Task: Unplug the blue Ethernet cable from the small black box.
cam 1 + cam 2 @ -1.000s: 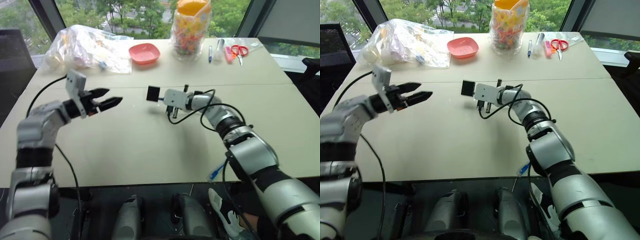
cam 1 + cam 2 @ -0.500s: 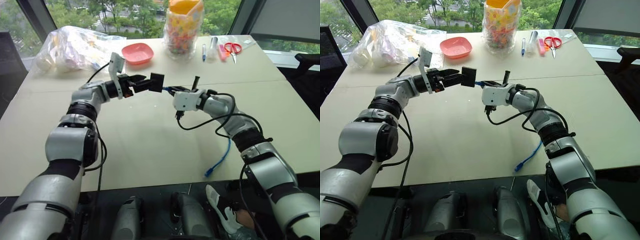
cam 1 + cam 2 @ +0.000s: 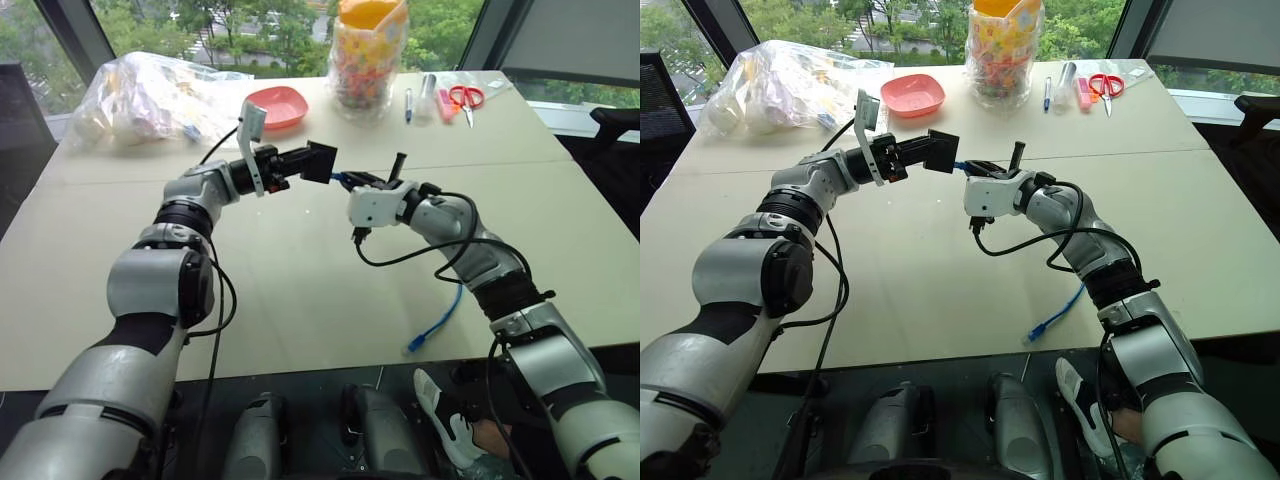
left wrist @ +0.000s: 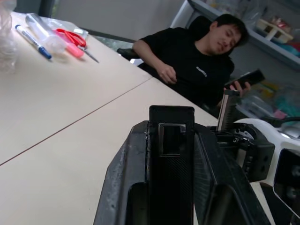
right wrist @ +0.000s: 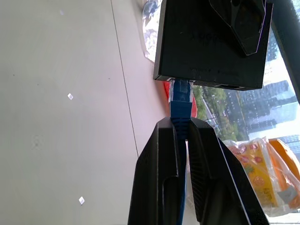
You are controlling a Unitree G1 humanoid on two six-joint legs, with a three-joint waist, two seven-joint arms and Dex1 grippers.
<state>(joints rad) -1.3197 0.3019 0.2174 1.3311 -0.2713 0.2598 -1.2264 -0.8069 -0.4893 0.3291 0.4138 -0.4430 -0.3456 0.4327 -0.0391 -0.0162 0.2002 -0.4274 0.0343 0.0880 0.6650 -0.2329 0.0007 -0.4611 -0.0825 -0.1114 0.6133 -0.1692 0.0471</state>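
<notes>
Right wrist view: the right gripper [image 5: 183, 140] is pinched on the blue cable [image 5: 180, 107] just behind its plug, which is seated in the edge of the black box [image 5: 211, 42]. The left gripper [image 4: 171, 154] is clamped on that box, holding it above the table [image 3: 940, 290]. From the right gripper the cable hangs down to the table's near edge.

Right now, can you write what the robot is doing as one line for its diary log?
step: holding box and cable | left gripper: shut on small black box | right gripper: shut on blue Ethernet cable | plug: at the box's port
</notes>
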